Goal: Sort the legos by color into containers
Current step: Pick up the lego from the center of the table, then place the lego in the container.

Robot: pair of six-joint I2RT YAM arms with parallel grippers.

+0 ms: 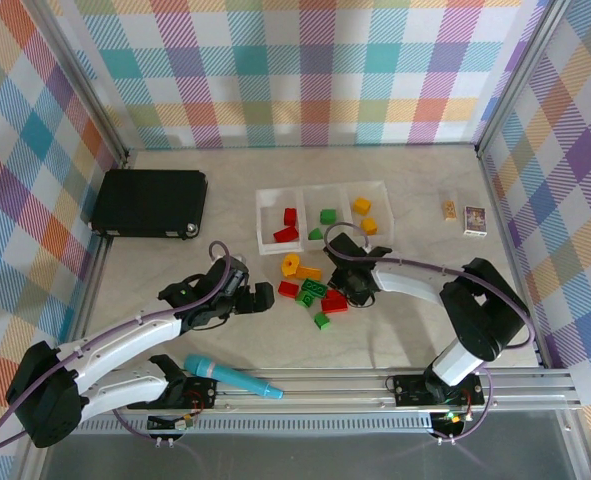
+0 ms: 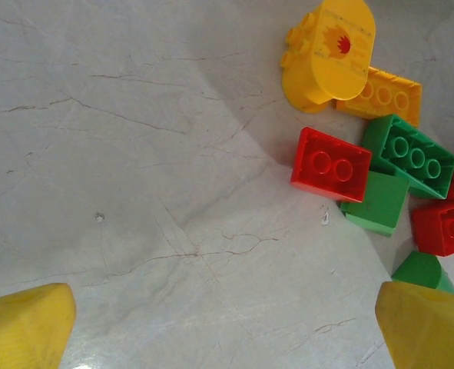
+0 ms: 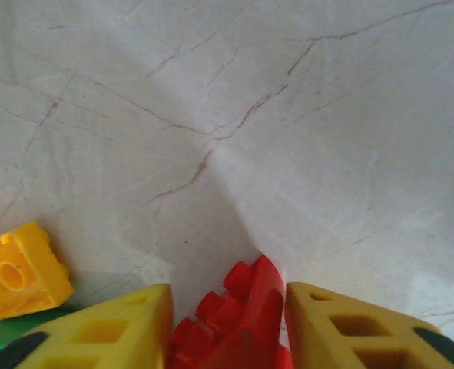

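One red lego (image 3: pixel 238 311) is between the right gripper's (image 1: pixel 353 285) closing jaws mid-table; lift it clear of the pile (image 1: pixel 315 290), then drop it into the left bin (image 1: pixel 265 215) with the reds (image 1: pixel 287 228). Left gripper (image 2: pixel 227 327) gapes, empty.

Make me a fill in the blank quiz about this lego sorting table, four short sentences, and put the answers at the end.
1. The right gripper is closing on a brick whose colour is ___.
2. The jaws of the left gripper stand ___.
3. The middle bin holds legos that are all ___.
4. The black case lies to the ___ of that bin.
Missing words: red; open; green; left.
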